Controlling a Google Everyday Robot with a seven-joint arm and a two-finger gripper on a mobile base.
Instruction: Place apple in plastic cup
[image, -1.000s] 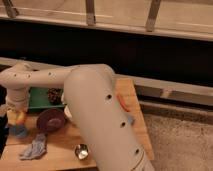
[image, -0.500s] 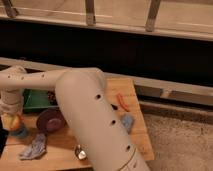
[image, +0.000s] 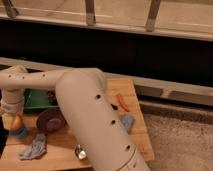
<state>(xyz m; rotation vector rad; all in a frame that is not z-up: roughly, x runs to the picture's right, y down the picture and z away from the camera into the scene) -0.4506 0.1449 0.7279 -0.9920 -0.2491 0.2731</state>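
Releasing apple (image: 16, 121), pincer (image: 13, 121) is opening just above plastic cup (image: 21, 133) at table's (image: 135, 125) left edge.

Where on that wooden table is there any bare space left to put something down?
Bare wood lies between the grey cloth and the metal cup. The table's right edge, beyond the red object, is also free. It is crowded at left: the gripper is releasing the apple over the blue cup, beside the purple bowl.

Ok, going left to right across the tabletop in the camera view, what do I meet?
Tool with the apple over the plastic cup, crumpled cloth, purple bowl, metal cup, red item.
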